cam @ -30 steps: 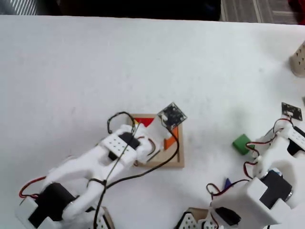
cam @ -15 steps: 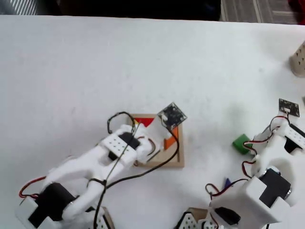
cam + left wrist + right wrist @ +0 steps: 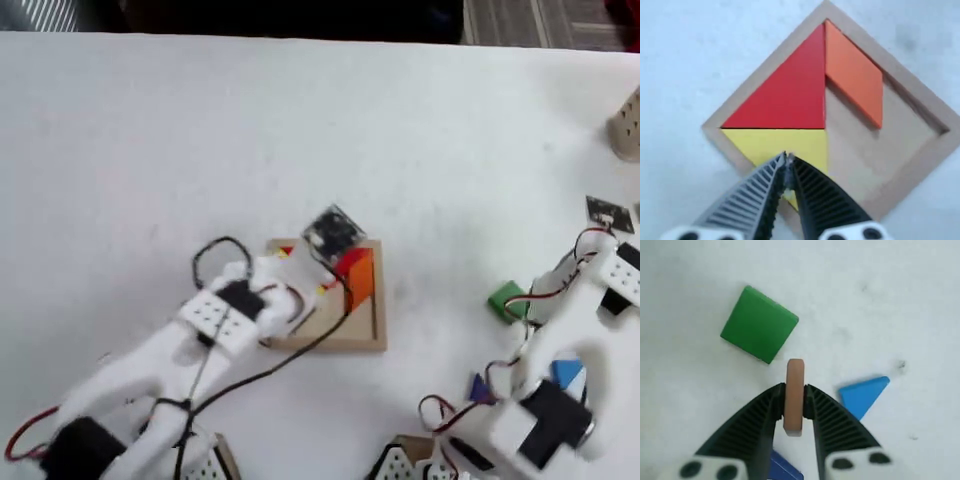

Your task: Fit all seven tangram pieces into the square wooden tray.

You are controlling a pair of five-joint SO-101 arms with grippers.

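Left gripper (image 3: 787, 161) is pinched shut on nothing, tips right over the yellow triangle (image 3: 770, 142) in the tray (image 3: 762, 75), mid-desk toward the near edge. The red triangle (image 3: 795, 95) and orange parallelogram (image 3: 854, 75) are seated alongside. Near the desk's right edge, the right gripper (image 3: 794, 400) clamps a tan piece (image 3: 794, 375) on edge. The green square (image 3: 759, 324) is just past its tips, and the light blue triangle (image 3: 862, 394) close beside.

My left gripper (image 3: 788, 160) and right gripper (image 3: 794, 387) are ribbed matt black plastic, the tray (image 3: 912, 162) and the tan piece (image 3: 795, 371) look like pale bare wood, and the green piece (image 3: 508, 300) at the tray's three o'clock is smoothly matt-painted.
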